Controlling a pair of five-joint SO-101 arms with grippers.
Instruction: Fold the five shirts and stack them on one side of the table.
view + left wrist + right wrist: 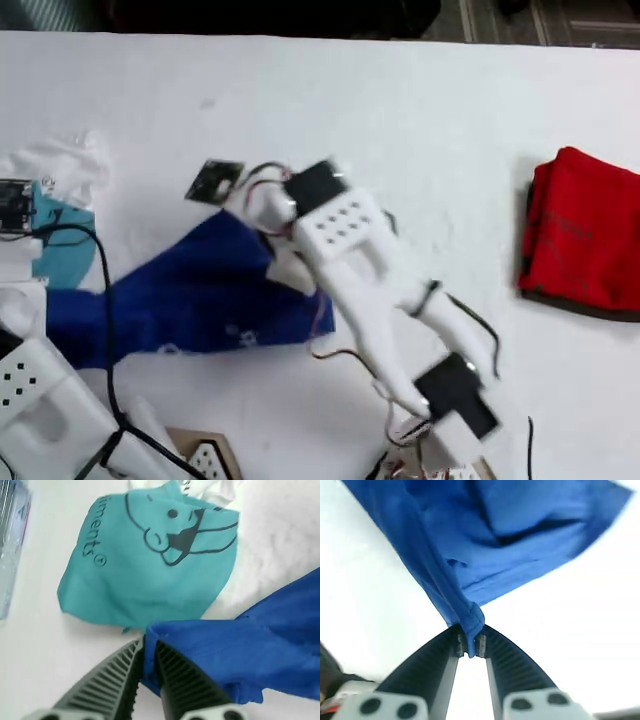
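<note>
On shirt (200, 290): L-gripper (149, 647), R-gripper (470, 647) (clamped)

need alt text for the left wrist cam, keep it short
The left gripper is shut on the edge of a blue shirt that lies on the white table. Next to the pinched edge lies a crumpled teal shirt with a dark line drawing on it, and a white cloth lies beside both.
</note>
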